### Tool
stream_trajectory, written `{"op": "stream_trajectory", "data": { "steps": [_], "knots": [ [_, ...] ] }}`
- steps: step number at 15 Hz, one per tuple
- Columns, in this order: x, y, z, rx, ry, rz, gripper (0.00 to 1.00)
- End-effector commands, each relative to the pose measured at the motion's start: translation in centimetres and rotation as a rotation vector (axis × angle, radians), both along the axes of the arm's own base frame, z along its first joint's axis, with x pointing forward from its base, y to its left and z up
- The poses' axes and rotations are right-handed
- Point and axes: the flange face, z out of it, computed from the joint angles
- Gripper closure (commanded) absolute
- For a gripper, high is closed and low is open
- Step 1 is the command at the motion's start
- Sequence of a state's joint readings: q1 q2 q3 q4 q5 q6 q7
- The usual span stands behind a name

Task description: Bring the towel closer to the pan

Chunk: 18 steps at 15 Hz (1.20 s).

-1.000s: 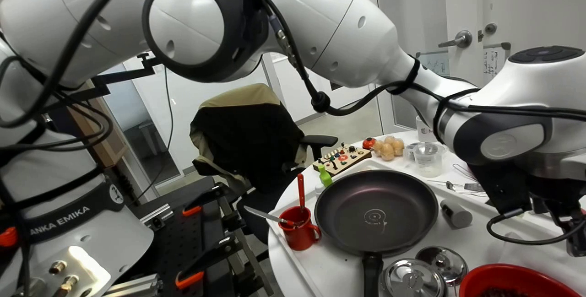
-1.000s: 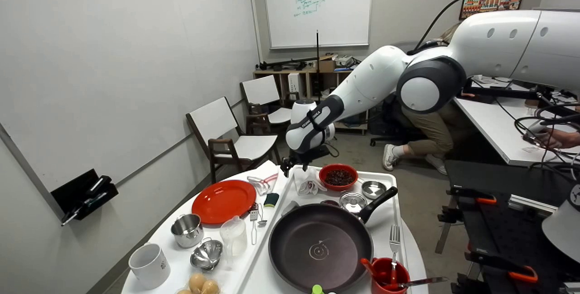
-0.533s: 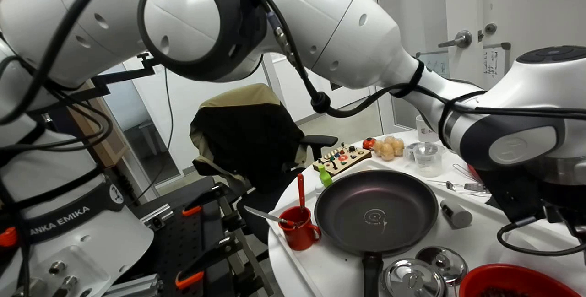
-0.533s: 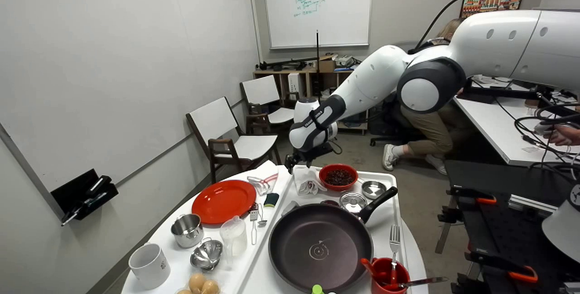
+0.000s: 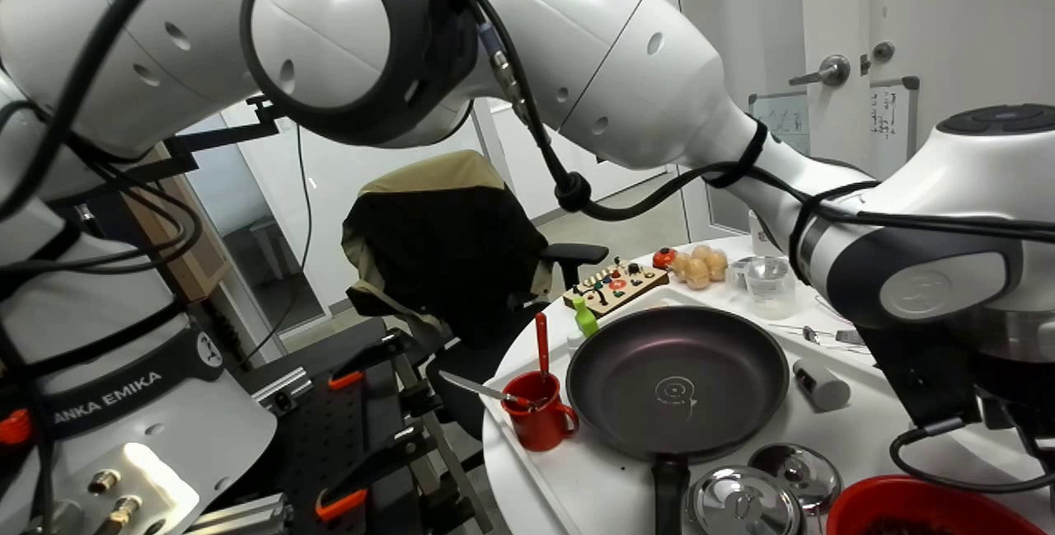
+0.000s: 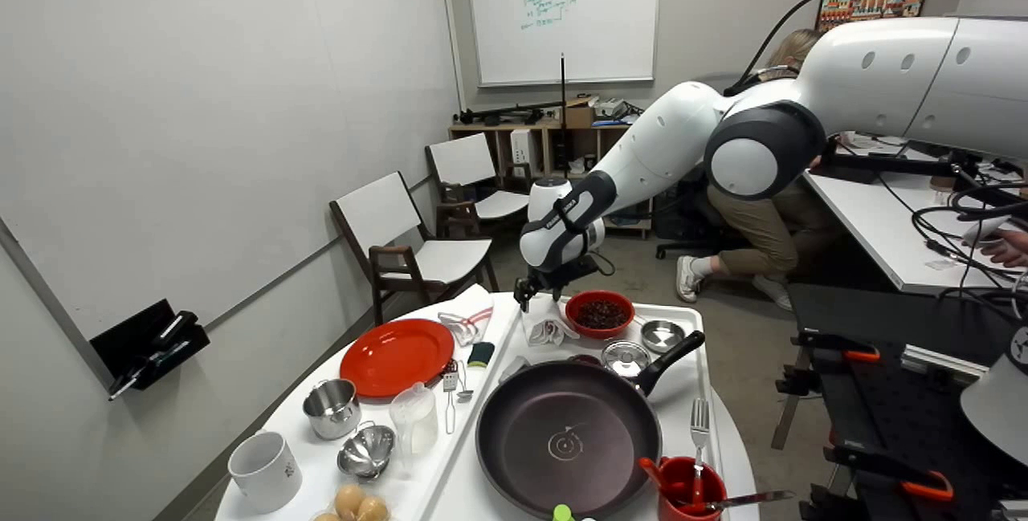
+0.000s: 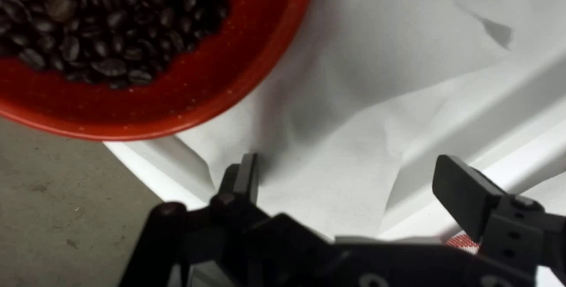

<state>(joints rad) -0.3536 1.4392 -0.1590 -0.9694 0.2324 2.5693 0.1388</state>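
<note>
The dark pan [image 6: 570, 445] lies on the white tray, with its black handle [image 6: 671, 360] toward the red bowl; it also shows in an exterior view [image 5: 676, 391]. A white towel [image 6: 548, 331], bunched, lies on the tray just beside the bowl. My gripper [image 6: 539, 298] is above the towel's far end. In the wrist view the gripper [image 7: 347, 159] is open and empty, with the towel [image 7: 318, 189] below and between its fingers. One fingertip is over the towel near the bowl, the other over the tray edge. I cannot tell if they touch the cloth.
The red bowl of dark beans [image 7: 274, 57] stands close to the gripper. A red-striped white cloth [image 6: 474, 319], a red plate [image 6: 397, 356] and a sponge [image 6: 481, 354] lie outside the tray [image 6: 697, 320]. Steel lids [image 5: 744, 506] and a red mug [image 5: 540, 424] stand around the pan.
My gripper has moved toward the red bowl, over the towel, and has come slightly lower. The towel and the pan have not moved.
</note>
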Motion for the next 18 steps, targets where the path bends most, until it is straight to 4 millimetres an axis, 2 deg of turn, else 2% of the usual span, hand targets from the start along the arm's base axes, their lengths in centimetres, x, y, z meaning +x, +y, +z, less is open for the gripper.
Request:
{"op": "stream_trajectory", "data": {
  "steps": [1, 4, 5, 6, 8, 12, 14, 16, 17, 18],
  "knots": [
    [-1.3, -0.1, -0.4, 0.01, 0.021, -0.016, 0.0],
    [-2.0, -0.3, -1.1, 0.015, 0.037, -0.022, 0.0],
    [-2.1, -0.2, -1.2, 0.015, 0.038, -0.02, 0.25],
    [-2.2, -0.2, -1.3, 0.016, 0.039, -0.02, 0.26],
    [-2.2, -0.1, -1.5, 0.016, 0.041, -0.018, 0.4],
    [-1.9, 0.6, -1.6, 0.017, 0.041, -0.003, 0.72],
    [-1.5, 1.6, -1.6, 0.016, 0.041, 0.022, 0.88],
    [-1.0, 3.1, -1.7, 0.023, 0.04, 0.063, 0.98],
    [-0.8, 3.8, -1.8, 0.025, 0.04, 0.083, 1.0],
    [-0.6, 4.8, -2.0, 0.03, 0.04, 0.108, 0.96]
  ]
}}
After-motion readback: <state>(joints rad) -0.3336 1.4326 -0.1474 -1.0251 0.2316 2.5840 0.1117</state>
